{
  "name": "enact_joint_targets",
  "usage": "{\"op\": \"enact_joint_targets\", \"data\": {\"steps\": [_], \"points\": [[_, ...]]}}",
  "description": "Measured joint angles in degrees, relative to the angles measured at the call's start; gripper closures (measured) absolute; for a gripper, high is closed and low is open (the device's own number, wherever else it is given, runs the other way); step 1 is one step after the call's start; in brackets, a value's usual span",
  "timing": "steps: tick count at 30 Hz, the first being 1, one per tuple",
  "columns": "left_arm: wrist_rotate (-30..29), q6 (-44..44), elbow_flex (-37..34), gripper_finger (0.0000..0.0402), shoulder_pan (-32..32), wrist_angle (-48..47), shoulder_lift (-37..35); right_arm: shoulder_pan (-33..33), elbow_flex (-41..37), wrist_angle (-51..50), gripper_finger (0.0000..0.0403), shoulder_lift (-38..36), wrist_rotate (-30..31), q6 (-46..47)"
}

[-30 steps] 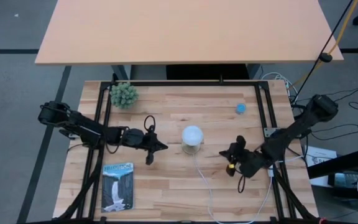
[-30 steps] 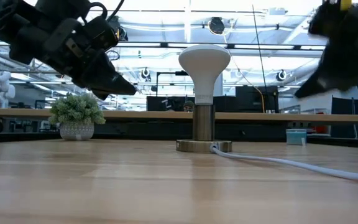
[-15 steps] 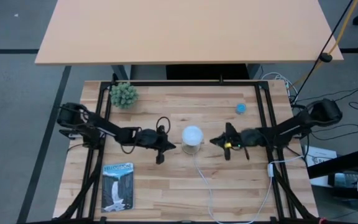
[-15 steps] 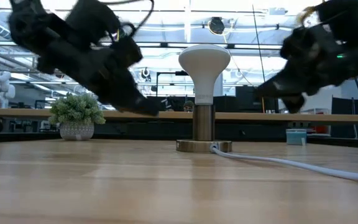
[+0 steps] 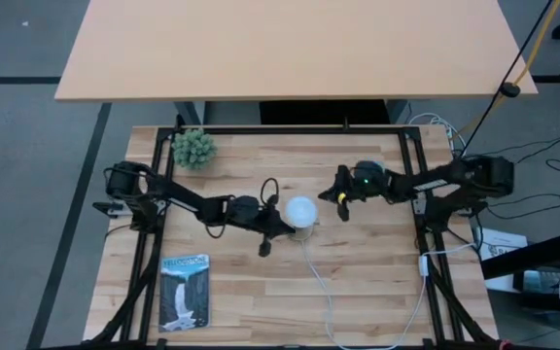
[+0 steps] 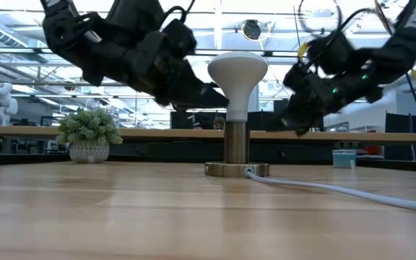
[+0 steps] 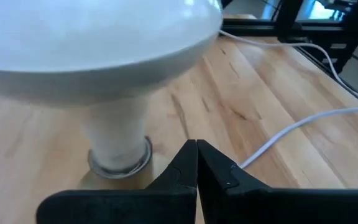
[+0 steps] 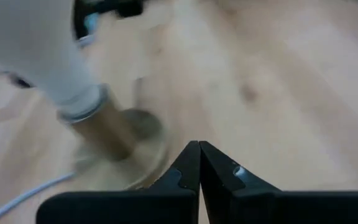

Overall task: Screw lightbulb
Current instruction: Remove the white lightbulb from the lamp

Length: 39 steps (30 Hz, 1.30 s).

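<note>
White bulb: your lightbulb (image 5: 301, 210) stands upright in the metal socket (image 6: 237, 150) near the middle of the table, dome up, with a white cord (image 5: 322, 290) running from the socket base toward the front edge.
Left gripper: your left gripper (image 5: 285, 227) sits just beside the bulb on its left, fingers pressed together on nothing.
Right gripper: your right gripper (image 5: 331, 197) hangs near the bulb on its right, also clenched with nothing held.
Writing: the booklet (image 5: 184, 291) at front left shows a title ending in "STONE" above a waterfall picture.
Containers: a small pale pot holds the green plant (image 5: 193, 148) at the back left corner.
Other items: a small blue round object (image 5: 377, 169) lies toward the back right.
Surface: pale wooden butcher-block table (image 5: 358, 282) inside a black frame.
Room: a tan tabletop (image 5: 290, 44) stands behind; the low view shows ceiling lights and desks beyond.
</note>
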Motion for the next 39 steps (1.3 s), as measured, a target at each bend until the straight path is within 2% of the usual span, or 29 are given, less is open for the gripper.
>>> {"op": "enact_joint_targets", "data": {"steps": [4,9,12,19,23,28,34,39], "points": [[-2.66,-0.05,0.67,0.0402,0.61,-0.67,1.12,-0.62,1.9,1.16,0.0403,5.87,-9.72,3.9],[-3.73,-2.29,-0.84,0.0402,2.77,-6.51,-0.22,4.99,1.45,1.79,0.0403,5.69,-9.96,8.63],[-3.75,-2.16,-0.9,0.0402,4.65,-7.35,-0.32,10.73,1.38,2.45,0.0403,3.83,-5.21,10.85],[-3.54,-0.65,-0.95,0.0402,10.25,-4.15,-0.28,22.57,4.02,3.11,0.0403,4.28,14.87,10.46],[3.27,0.61,-0.93,0.0402,12.48,0.47,-0.32,26.08,6.58,4.85,0.0403,6.29,21.27,8.45],[8.57,2.69,1.17,0.0402,11.87,0.39,1.29,27.13,7.98,5.24,0.0403,6.51,24.52,7.18],[7.11,4.3,4.01,0.0402,11.0,0.11,3.55,27.0,8.0,4.15,0.0403,6.56,24.61,8.8],[8.2,4.07,4.29,0.0402,11.33,0.11,3.55,27.06,8.0,4.38,0.0403,6.56,24.52,8.79]]}}
